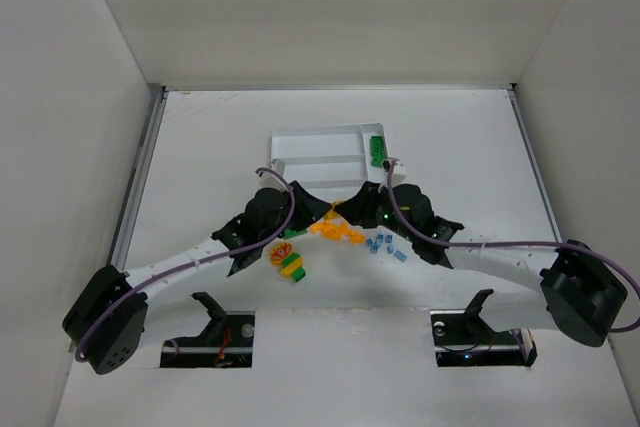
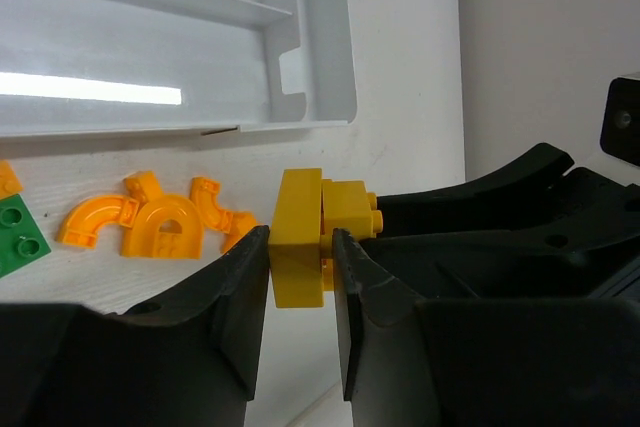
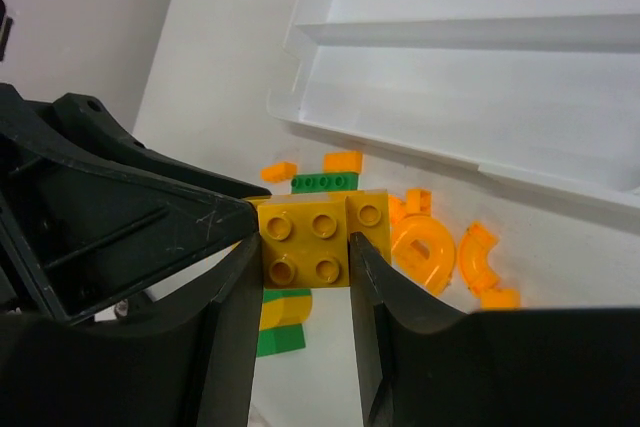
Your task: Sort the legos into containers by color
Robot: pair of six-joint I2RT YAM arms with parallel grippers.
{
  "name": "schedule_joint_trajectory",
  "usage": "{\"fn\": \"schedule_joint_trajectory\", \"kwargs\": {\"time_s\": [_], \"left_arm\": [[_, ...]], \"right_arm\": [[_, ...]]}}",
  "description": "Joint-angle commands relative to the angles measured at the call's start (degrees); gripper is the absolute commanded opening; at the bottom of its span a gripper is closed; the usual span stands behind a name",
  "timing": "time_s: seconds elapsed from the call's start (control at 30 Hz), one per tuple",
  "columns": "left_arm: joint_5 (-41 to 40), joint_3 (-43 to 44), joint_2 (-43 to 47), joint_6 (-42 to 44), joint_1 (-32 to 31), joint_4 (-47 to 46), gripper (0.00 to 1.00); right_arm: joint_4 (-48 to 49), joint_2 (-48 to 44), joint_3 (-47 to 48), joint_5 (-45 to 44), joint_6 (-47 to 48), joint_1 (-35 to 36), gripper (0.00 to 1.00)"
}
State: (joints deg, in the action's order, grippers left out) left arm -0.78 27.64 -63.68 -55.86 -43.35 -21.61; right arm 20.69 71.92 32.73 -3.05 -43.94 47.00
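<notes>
A stack of joined yellow legos [image 2: 297, 217] hangs between both grippers just in front of the white tray [image 1: 300, 137]. My left gripper [image 2: 300, 247] is shut on one end brick. My right gripper [image 3: 305, 252] is shut on a yellow 2x2 brick [image 3: 305, 227] at the other end. In the top view the two grippers meet at the left gripper [image 1: 322, 210] and the right gripper [image 1: 350, 209]. Green legos [image 1: 377, 150] lie in the tray's narrow right section. Orange curved legos [image 1: 338, 232] and tiny pale blue legos [image 1: 385, 244] lie on the table.
A yellow and green stack [image 1: 291, 262] lies near the left arm. The tray's near rim [image 2: 300, 127] is just beyond the held bricks. A green brick [image 3: 325, 182] and orange pieces [image 3: 425, 247] lie under the two grippers. White walls enclose the table.
</notes>
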Motion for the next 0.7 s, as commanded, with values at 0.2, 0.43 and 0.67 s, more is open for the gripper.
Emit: {"fn": "schedule_joint_trajectory", "kwargs": {"time_s": [0.2,0.43,0.67], "left_arm": [[0.51,-3.37,4.52,0.22,2.61,-1.51,0.08],[1.39,-5.22,8.65,0.39,6.04,1.12,0.08],[3.15,-4.17,10.59,1.71,9.38,3.06,0.09]], "right_arm": [[13.92,-4.50,-2.58,9.53,-7.02,-6.17,0.27],[20.10,-6.53,-4.70,17.38,-12.05,-13.65,0.27],[6.75,0.66,3.29,5.62,-1.60,-10.67,0.28]]}}
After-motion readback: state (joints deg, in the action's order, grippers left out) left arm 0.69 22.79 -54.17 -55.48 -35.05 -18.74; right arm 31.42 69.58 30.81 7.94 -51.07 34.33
